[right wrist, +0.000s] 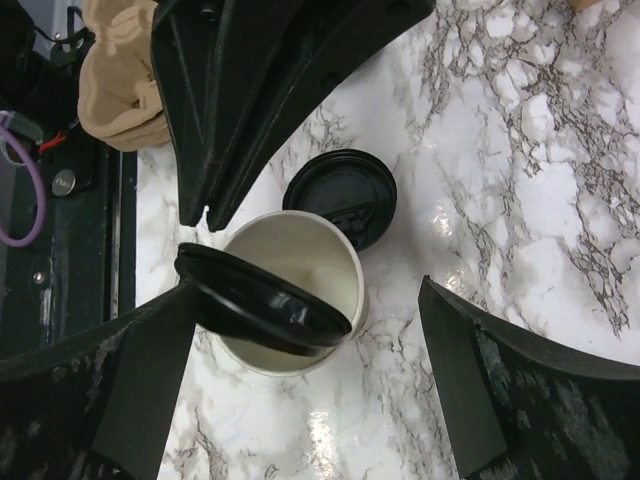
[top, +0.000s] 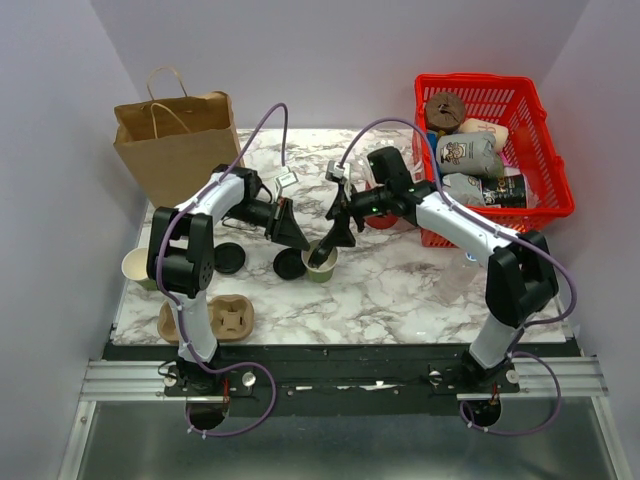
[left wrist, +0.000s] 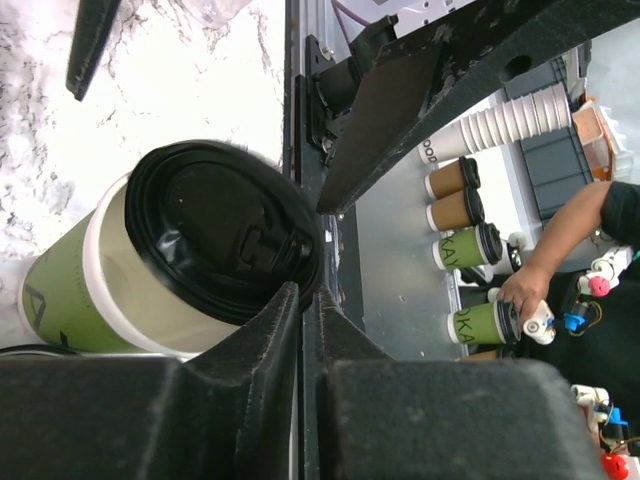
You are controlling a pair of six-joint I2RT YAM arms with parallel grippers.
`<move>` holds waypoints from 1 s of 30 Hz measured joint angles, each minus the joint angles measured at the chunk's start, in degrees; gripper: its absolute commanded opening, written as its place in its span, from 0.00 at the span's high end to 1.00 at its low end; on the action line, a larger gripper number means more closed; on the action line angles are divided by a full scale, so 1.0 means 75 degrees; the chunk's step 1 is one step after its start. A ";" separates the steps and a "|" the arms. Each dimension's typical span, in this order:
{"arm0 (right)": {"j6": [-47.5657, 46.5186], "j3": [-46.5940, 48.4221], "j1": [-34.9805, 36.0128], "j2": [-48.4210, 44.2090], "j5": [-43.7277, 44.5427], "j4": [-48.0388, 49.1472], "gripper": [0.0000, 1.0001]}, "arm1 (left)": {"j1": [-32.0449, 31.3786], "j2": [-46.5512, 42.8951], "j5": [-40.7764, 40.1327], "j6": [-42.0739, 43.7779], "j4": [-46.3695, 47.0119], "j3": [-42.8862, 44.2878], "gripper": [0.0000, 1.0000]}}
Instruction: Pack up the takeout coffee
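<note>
- One takeout coffee (top: 321,264) stands upright near the middle of the marble table (top: 400,290), well in from every edge.
- There are three black lids. One, the tilted lid (right wrist: 262,308), lies askew across the cup's rim and leaves part of the mouth uncovered. A loose lid (top: 290,263) lies flat just beside the cup. Another spare lid (top: 229,257) lies farther left.
- There is also one cream cup (top: 135,266), one cardboard carrier (top: 215,320), one paper bag (top: 175,140) and one red basket (top: 495,150).
- The left gripper (left wrist: 305,292) has its fingers only a narrow slit apart, with the tips right at the tilted lid's edge. I cannot tell whether it pinches the lid or has let go.
- The right gripper (right wrist: 308,290) is spread wide with one finger on either side of the cup, and it grasps nothing.
- Open marble lies in front of the cup toward the near edge.
- Both arms crowd the cup from behind and from the sides.
- The bag stands upright at the far left corner, well apart from the cup.
- The carrier sits at the near left corner, and the cream cup sits by the left edge.
- The basket is full of packets and fills the far right.
</note>
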 measured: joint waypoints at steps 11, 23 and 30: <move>0.0268 0.0481 0.0102 0.0472 0.0294 0.0082 0.01 | 0.0172 0.0000 0.0003 0.0055 0.0000 0.0000 0.69; 0.0764 0.1052 0.0152 0.0947 0.0656 0.0251 0.01 | 0.0522 0.0000 0.0006 0.0868 -0.0012 0.0000 0.61; 0.0921 0.1078 0.0198 0.1064 0.0787 0.0251 0.01 | 0.0519 0.0070 0.0012 0.1020 -0.0032 0.0000 0.46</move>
